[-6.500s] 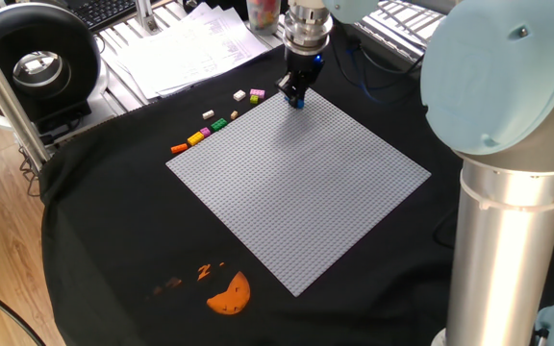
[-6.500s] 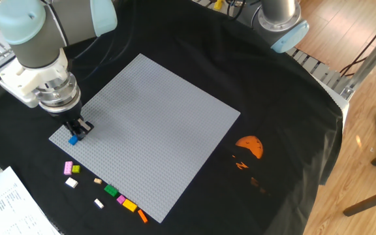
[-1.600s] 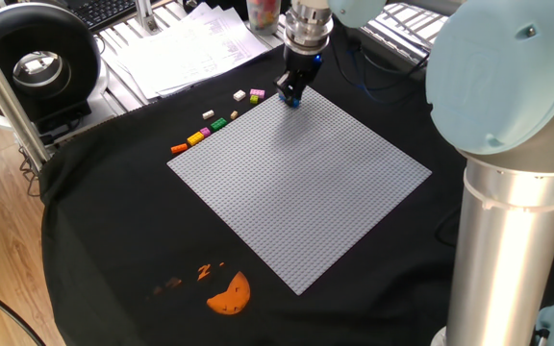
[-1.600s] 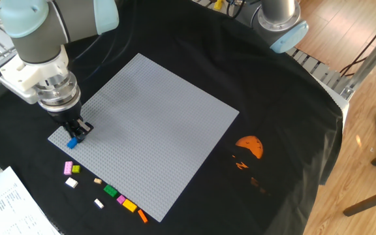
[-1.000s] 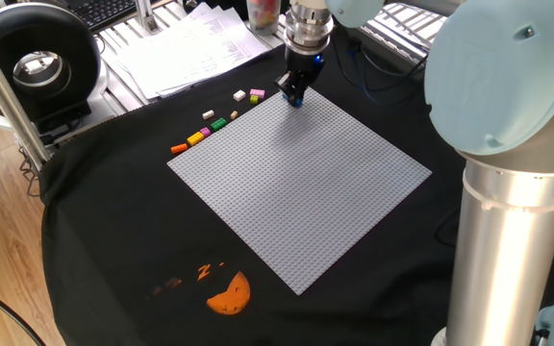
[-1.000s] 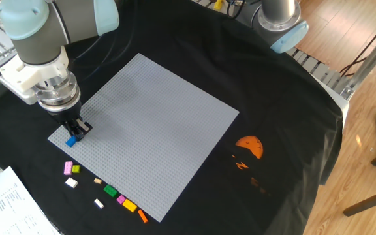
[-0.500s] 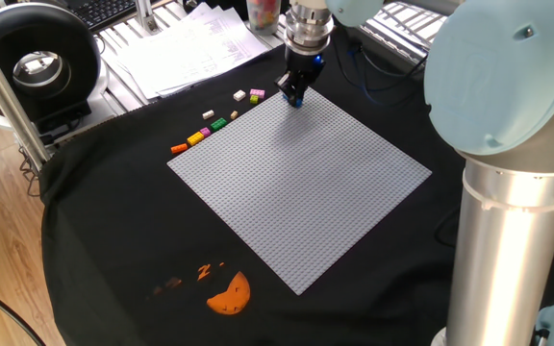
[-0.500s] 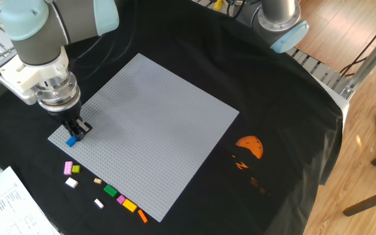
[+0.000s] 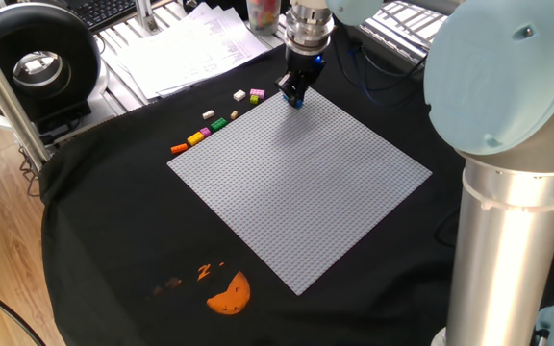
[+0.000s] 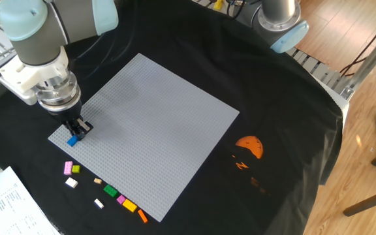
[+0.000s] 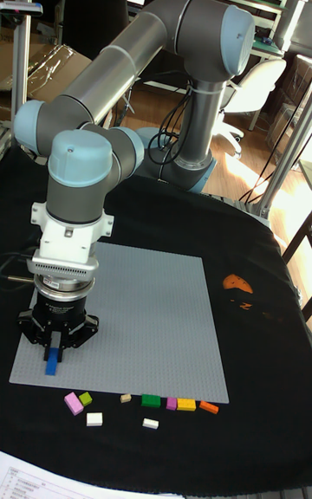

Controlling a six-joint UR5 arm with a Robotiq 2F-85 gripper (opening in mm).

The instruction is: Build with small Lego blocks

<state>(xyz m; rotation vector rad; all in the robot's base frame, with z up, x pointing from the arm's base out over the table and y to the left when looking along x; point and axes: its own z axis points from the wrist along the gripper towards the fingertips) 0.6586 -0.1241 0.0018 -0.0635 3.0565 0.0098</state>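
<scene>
Blue plastic, a tiny Lego brick (image 10: 72,140), sits pinched between our black two-finger gripper (image 10: 76,130) at a corner of the large grey studded baseplate (image 10: 152,124); we judge it is held low there so its underside meets the studs squarely. The other small loose bricks (image 10: 106,194), pink, green, white, tan, yellow and orange, lie in a row on the black cloth just beside that edge, within easy reach. Our arm stands with its wrist (image 11: 68,269) pointing straight down.
</scene>
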